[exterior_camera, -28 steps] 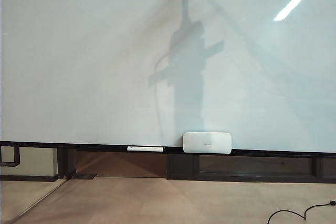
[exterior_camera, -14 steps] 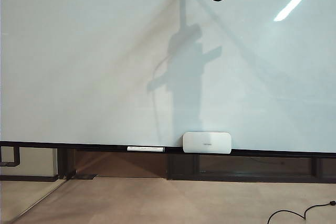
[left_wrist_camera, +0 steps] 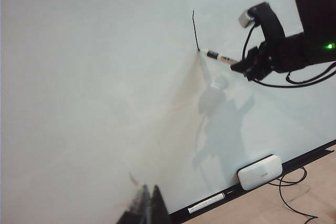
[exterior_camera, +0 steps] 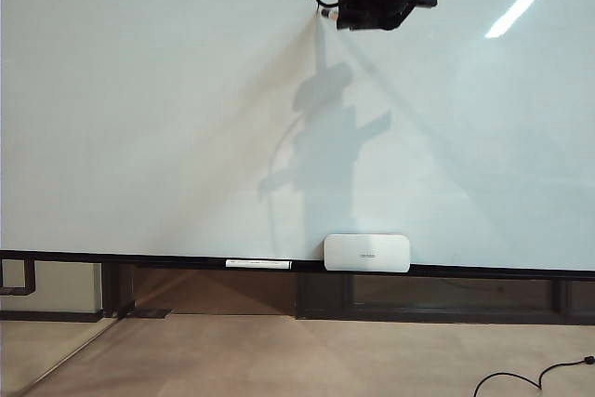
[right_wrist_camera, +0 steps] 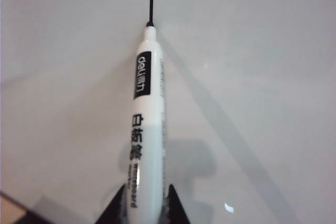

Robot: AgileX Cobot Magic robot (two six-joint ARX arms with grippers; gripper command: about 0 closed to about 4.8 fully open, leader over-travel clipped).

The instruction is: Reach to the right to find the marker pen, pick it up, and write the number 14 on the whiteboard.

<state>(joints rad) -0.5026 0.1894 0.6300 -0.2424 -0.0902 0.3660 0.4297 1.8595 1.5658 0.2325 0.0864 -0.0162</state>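
Observation:
The whiteboard (exterior_camera: 139, 118) fills nearly the whole exterior view. High on it my right gripper (exterior_camera: 351, 5) is shut on the marker pen (exterior_camera: 329, 14), a white barrel with black print (right_wrist_camera: 144, 129). The pen's tip presses on the board. Of the number 14, a single thin straight black stroke (left_wrist_camera: 195, 30) shows, and it ends at the pen's tip (right_wrist_camera: 150, 24). From the left wrist view, the right gripper (left_wrist_camera: 239, 65) and pen (left_wrist_camera: 219, 56) are off to the side. My left gripper (left_wrist_camera: 149, 209) is held up high, its dark tips together with nothing between them.
A white rounded eraser (exterior_camera: 366, 253) rests on the dark lower rail (exterior_camera: 483, 271). A second white marker (exterior_camera: 257, 264) lies on the rail beside it. A black cable (exterior_camera: 535, 380) trails on the beige floor. The arm's shadow (exterior_camera: 325, 137) falls across the board.
My right gripper has moved down the board and slightly left with the pen in it; its shadow has shifted with it. The eraser and the spare marker have stayed put.

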